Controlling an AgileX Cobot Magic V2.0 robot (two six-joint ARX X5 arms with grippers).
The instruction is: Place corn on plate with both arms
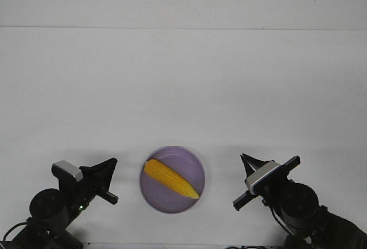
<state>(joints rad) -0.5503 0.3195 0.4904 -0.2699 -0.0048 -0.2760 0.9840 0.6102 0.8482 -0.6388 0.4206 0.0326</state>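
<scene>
Left fingers point(109, 166) hold nothing, tips drawn to a point, whether a gap remains I cannot tell. Right fingers point(248, 162) also hold nothing; same, gap not readable from the front view. Both sit apart from the plate point(192, 162), one on each side, well above the desk point(183, 88).

The corn point(171, 179) lies flat inside the plate, diagonal, thick end toward the far left rim, pointed tip toward the near right rim. Task looks done.

Handling guess: cob stiff, light, round so it may roll; kernel rows give grip. Best hold across the thick middle, not the tapered tip, which would slip out.
</scene>
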